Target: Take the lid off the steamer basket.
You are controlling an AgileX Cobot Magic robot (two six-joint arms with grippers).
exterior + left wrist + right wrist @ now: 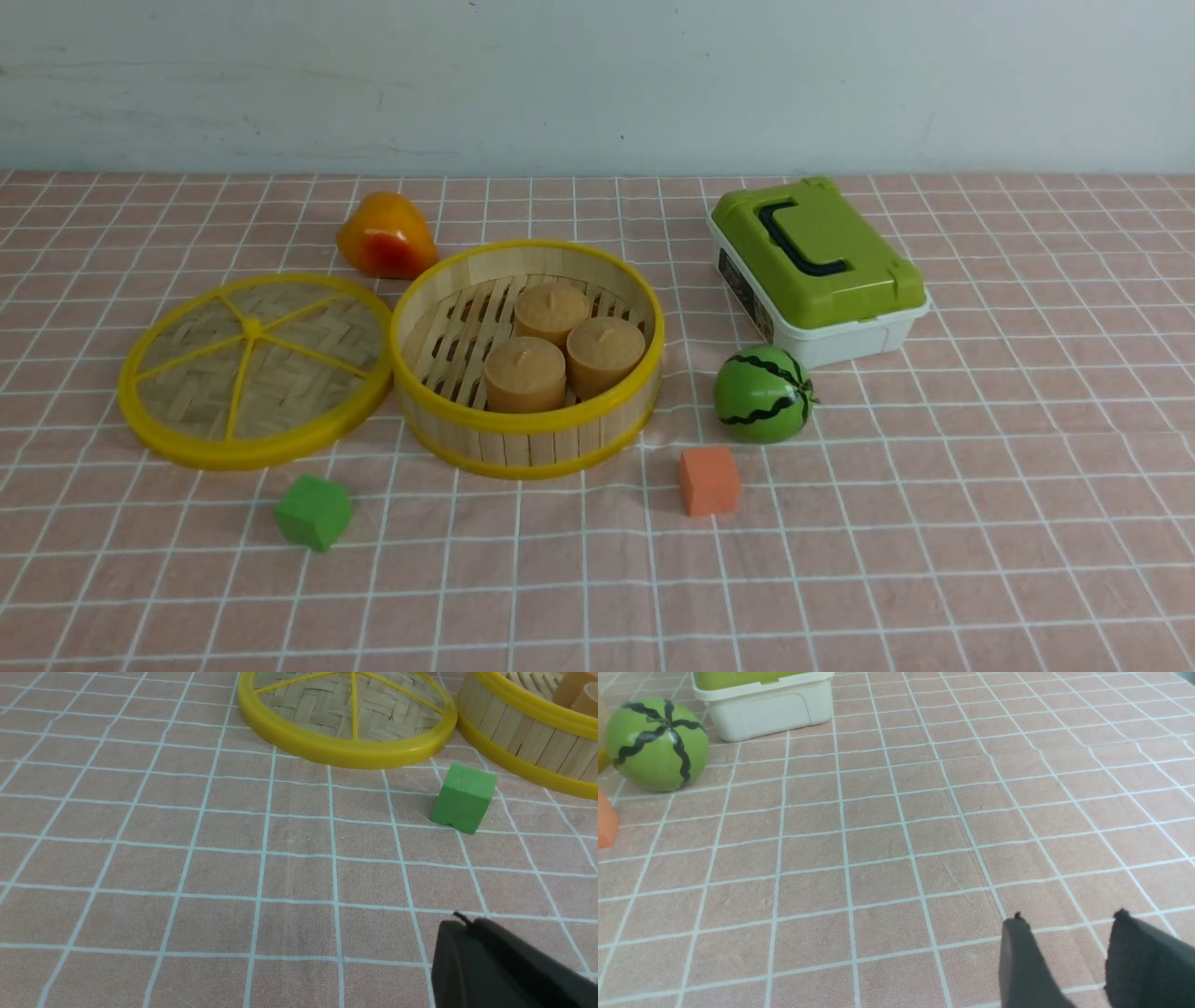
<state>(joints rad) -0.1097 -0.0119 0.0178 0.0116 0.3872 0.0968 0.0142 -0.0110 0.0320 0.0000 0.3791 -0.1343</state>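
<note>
The lid (255, 370) lies flat on the checked cloth (934, 523), just beside the steamer basket (527, 425) on its left — rims touching or nearly so — and the basket stands open with three tan cakes (558, 345) on its slatted floor, so by my judgement the task looks done. The left gripper (490, 961) sits low over bare cloth with the lid ahead of it, past the green cube (463, 798); its dark fingers are shut together. The right gripper (1069, 956) has its fingers apart with nothing between them, well away from the toy watermelon (656, 744) — the left arm is nearer the lid.
</note>
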